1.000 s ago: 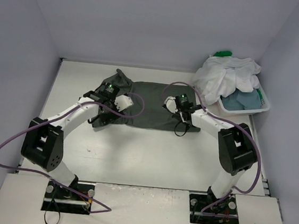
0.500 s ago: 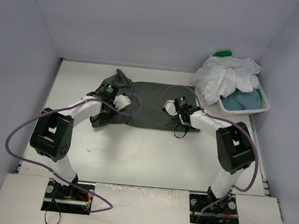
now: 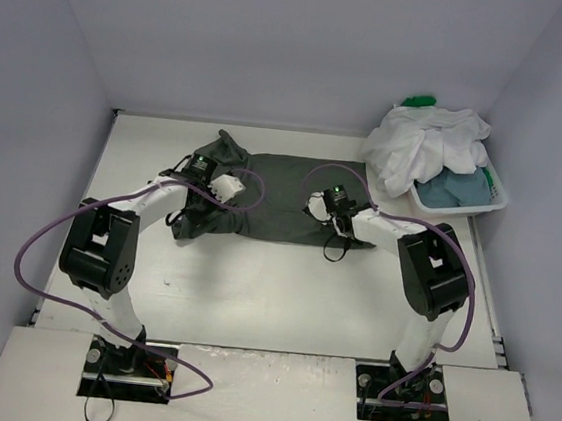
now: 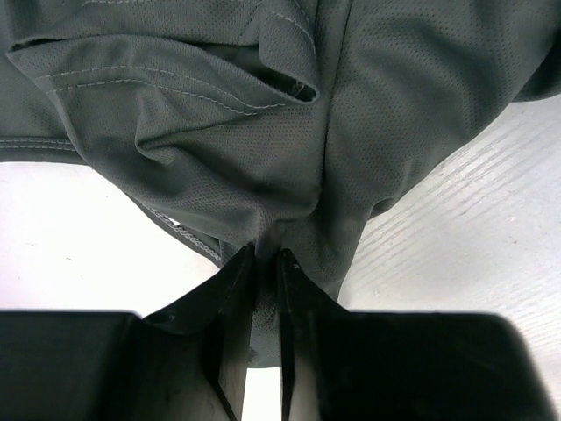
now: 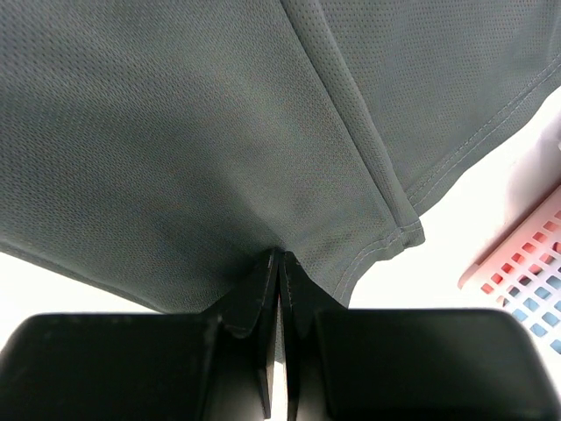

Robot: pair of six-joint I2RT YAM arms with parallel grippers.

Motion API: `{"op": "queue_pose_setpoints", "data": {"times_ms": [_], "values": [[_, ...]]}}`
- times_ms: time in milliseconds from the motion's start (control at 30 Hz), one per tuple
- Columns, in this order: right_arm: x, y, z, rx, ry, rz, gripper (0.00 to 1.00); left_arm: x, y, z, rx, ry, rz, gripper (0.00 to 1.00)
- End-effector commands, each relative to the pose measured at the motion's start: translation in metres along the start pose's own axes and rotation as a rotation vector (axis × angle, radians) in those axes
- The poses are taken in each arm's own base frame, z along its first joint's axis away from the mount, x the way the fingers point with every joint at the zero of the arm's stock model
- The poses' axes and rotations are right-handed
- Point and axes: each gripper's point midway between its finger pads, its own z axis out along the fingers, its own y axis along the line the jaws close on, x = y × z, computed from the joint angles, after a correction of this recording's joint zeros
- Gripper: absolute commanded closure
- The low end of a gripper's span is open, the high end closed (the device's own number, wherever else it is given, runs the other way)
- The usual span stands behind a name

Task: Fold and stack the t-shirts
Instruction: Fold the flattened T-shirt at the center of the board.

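The left gripper (image 4: 266, 257) pinches a fold of the grey shirt (image 4: 263, 132) between nearly closed fingers, and the right gripper (image 5: 279, 260) is clamped tight on its cloth. The shirt lies spread on the table (image 3: 283, 291). The other shirts (image 3: 423, 150) are heaped on the basket (image 3: 468, 202) far right.
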Motion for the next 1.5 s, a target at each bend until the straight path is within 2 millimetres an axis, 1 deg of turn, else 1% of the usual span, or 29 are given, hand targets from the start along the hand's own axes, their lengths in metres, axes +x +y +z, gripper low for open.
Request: {"op": "queue_pose_setpoints", "data": {"times_ms": [0, 67, 133, 167, 267, 400, 700, 900, 933, 1033, 1100, 1167, 1200, 1233, 1267, 1300, 1333, 1367, 1433, 1467], "values": [[-0.013, 0.002, 0.002, 0.002, -0.023, 0.009, 1.00, -0.013, 0.014, -0.005, -0.028, -0.035, -0.010, 0.91], [-0.011, 0.004, 0.002, -0.001, -0.018, 0.003, 1.00, 0.002, 0.016, 0.007, -0.047, 0.029, 0.010, 0.93], [-0.011, 0.004, 0.001, 0.000, -0.020, 0.002, 1.00, 0.012, 0.017, 0.015, -0.057, 0.068, 0.017, 0.94], [-0.010, 0.004, 0.001, 0.001, -0.015, -0.001, 1.00, 0.020, 0.020, 0.017, -0.078, 0.099, 0.023, 0.94], [-0.009, 0.004, 0.001, 0.005, -0.013, -0.007, 1.00, 0.033, 0.027, 0.022, -0.127, 0.151, 0.044, 0.94], [-0.005, 0.008, 0.004, -0.003, 0.002, -0.018, 1.00, 0.038, 0.034, 0.025, -0.168, 0.176, 0.057, 0.94], [0.017, 0.025, 0.014, -0.035, 0.072, -0.079, 1.00, 0.053, 0.027, 0.028, -0.156, 0.213, 0.075, 0.94], [0.032, 0.034, 0.017, -0.051, 0.127, -0.107, 1.00, 0.061, 0.028, 0.017, -0.177, 0.223, 0.098, 0.94], [0.038, 0.037, 0.018, -0.060, 0.147, -0.115, 1.00, 0.066, 0.026, 0.017, -0.170, 0.232, 0.099, 0.94], [0.044, 0.042, 0.016, -0.066, 0.162, -0.126, 1.00, 0.070, 0.025, 0.011, -0.168, 0.231, 0.090, 0.94], [0.049, 0.047, 0.013, -0.082, 0.169, -0.135, 1.00, 0.073, 0.020, 0.007, -0.157, 0.226, 0.084, 0.94], [0.052, 0.052, 0.006, -0.097, 0.175, -0.153, 1.00, 0.077, 0.015, 0.002, -0.140, 0.235, 0.081, 0.94], [0.052, 0.054, 0.003, -0.107, 0.174, -0.166, 1.00, 0.076, 0.015, -0.003, -0.141, 0.226, 0.078, 0.94], [0.051, 0.061, -0.005, -0.139, 0.160, -0.185, 1.00, 0.076, 0.014, -0.006, -0.141, 0.223, 0.080, 0.94], [0.050, 0.063, -0.009, -0.148, 0.152, -0.193, 1.00, 0.079, 0.012, -0.010, -0.130, 0.231, 0.088, 0.94], [0.051, 0.067, -0.013, -0.161, 0.152, -0.206, 1.00, 0.077, 0.012, -0.016, -0.133, 0.218, 0.087, 0.94], [0.048, 0.073, -0.022, -0.180, 0.141, -0.223, 1.00, 0.076, 0.012, -0.020, -0.130, 0.211, 0.088, 0.94], [0.048, 0.076, -0.026, -0.189, 0.135, -0.228, 1.00, 0.080, 0.007, -0.024, -0.110, 0.225, 0.091, 0.94], [0.047, 0.084, -0.039, -0.213, 0.120, -0.244, 1.00, 0.076, 0.001, -0.034, -0.076, 0.196, 0.088, 0.94], [0.045, 0.089, -0.044, -0.218, 0.110, -0.262, 1.00, 0.080, -0.006, -0.039, -0.047, 0.207, 0.089, 0.92]]}}
